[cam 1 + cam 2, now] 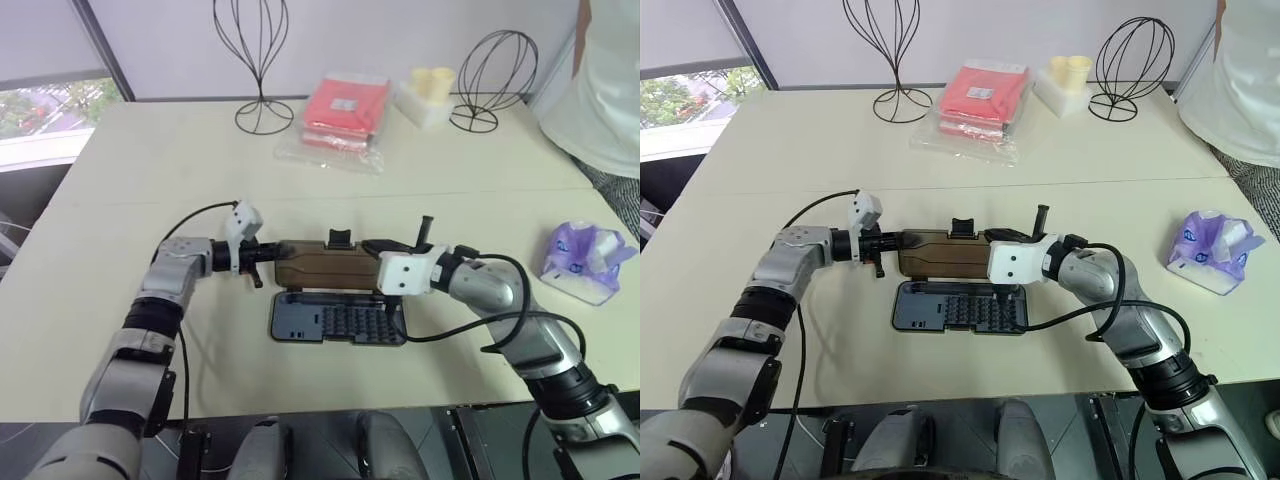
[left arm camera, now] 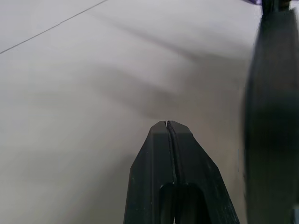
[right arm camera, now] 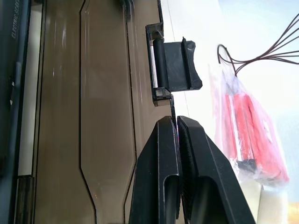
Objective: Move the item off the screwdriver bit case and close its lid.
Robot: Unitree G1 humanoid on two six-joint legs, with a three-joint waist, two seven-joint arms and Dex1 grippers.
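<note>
From the head views, the screwdriver bit case (image 1: 338, 320) lies open at the near middle of the table (image 1: 150, 180), its long axis running left to right. The lid (image 1: 325, 266) stands up along the tray's far edge, brown face toward the robot, with the latch tab (image 1: 340, 239) on its top edge. The item (image 1: 585, 260) rests on the table well to the right, clear of the case, so that part of the task looks done. The left hand (image 1: 262, 257) sits at the lid's left end; the right hand (image 1: 1012, 237) is at its right part, near the top edge.

In the left wrist view, the left hand's fingers (image 2: 169, 140) are pressed together, gripping nothing, with the table beyond.

In the right wrist view, the right hand's fingers (image 3: 177, 140) are also pressed together, their tips at the lid's edge just beside the latch tab (image 3: 175, 65). Whether they pinch that edge cannot be told.

Closing likely means tipping the lid toward the near side; the left hand seems better placed.
</note>
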